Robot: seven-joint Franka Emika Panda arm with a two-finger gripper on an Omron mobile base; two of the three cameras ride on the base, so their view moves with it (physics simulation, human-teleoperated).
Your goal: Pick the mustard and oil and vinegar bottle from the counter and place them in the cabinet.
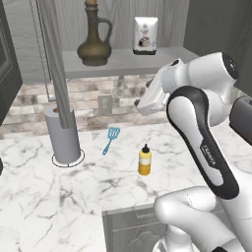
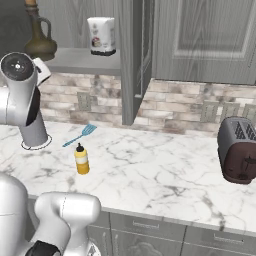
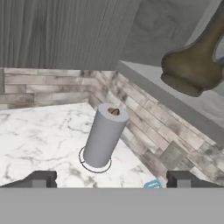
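Your pincer hangs open and empty; the mustard stands upright on the counter, well below and nearer the base.

Glossy white rounded arm with dark joint bands, small white lettering on one; blocky dark fingers.

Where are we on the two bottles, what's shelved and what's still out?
Done: the oil and vinegar bottle stands on the cabinet shelf, left of a white printed bag. In hand: nothing; the gripper is open, its fingers empty, above the counter. Left: the mustard is upright on the counter near a blue spatula.
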